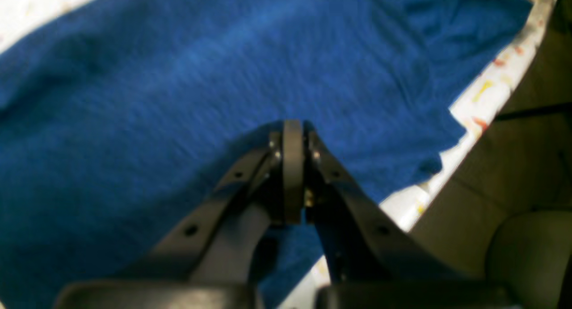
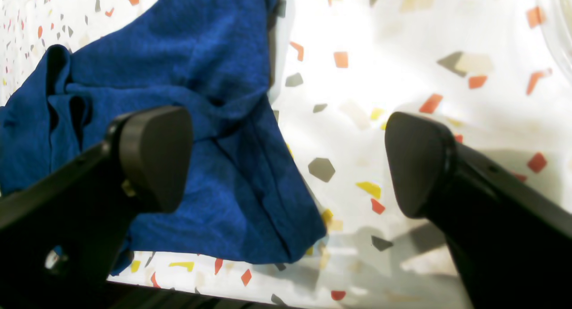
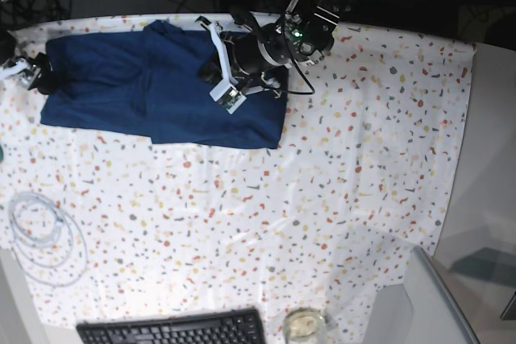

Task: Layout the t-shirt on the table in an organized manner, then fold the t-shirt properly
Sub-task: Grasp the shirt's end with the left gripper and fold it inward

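1. I see the t-shirt [image 3: 161, 94] spread along the far edge of the table [image 3: 322, 199], one end reaching the far left corner in the base view.
2. My left gripper [image 1: 292, 130] has its jaws pressed together with nothing visibly between them, hovering above the blue cloth; whether it touches I can't judge through the blur.
3. My right gripper [image 2: 286, 161] stands spread wide, holding nothing, one finger [image 2: 154, 157] over a rumpled corner of the shirt, the other over bare speckled table.
4. A keyboard [image 3: 173, 329] sits at the near edge.
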You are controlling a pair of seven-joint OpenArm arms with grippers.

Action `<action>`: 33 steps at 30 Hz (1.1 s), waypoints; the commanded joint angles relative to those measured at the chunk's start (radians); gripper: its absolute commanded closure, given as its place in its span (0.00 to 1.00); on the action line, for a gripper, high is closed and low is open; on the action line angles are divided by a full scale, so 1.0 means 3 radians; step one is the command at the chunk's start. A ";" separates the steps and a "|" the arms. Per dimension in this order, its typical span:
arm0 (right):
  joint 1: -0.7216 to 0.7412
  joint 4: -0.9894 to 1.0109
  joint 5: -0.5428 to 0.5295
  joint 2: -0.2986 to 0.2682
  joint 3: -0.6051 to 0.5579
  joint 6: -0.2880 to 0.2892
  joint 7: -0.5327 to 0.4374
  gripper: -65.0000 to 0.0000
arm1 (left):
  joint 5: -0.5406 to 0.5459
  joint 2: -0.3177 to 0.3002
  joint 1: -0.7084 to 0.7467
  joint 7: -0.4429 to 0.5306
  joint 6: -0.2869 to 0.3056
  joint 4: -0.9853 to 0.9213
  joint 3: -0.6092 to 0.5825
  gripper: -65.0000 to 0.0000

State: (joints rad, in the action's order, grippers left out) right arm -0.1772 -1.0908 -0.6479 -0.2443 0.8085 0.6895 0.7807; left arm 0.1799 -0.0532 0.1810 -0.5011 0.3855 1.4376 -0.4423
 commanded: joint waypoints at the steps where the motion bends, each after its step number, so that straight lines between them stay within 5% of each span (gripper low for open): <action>1: 0.0005 -0.0018 -0.0022 -0.0022 -0.0064 0.0029 0.0080 0.00 | 0.0037 0.0006 0.0013 0.0072 0.0017 0.0059 0.0009 1.00; 10: 0.0025 -0.0028 -0.0037 0.0050 -0.0186 0.0029 0.0367 0.00 | 0.0037 -0.0147 0.0197 0.0092 0.0017 0.0407 0.0081 1.00; 18: 0.0020 -0.0018 -0.0037 0.0091 -0.0207 0.0029 0.0535 0.00 | 0.0042 -0.0280 0.0540 0.0092 0.0017 0.1128 0.1242 1.00; 22: 0.0031 -0.0028 -0.0037 0.0162 -0.0212 0.0029 0.0602 0.00 | 0.0022 -0.0280 0.0550 0.0098 0.0017 0.0893 0.1901 1.00; 26: 0.0031 -0.0028 -0.0037 0.0167 -0.0212 0.0029 0.0663 0.13 | 0.0032 -0.0280 0.0529 0.0098 0.0022 0.0591 0.2357 1.00; 33: 0.0036 -0.0192 -0.0037 0.0167 -0.0401 0.0029 0.0699 0.23 | 0.0027 -0.0245 0.0453 0.0394 0.0022 0.0100 0.2515 1.00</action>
State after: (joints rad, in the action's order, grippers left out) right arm -0.1642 -1.1492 -0.6724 -0.2024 0.7025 0.6937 0.9340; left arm 0.1768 -0.1215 0.3233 -0.4015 0.3920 1.4559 0.3107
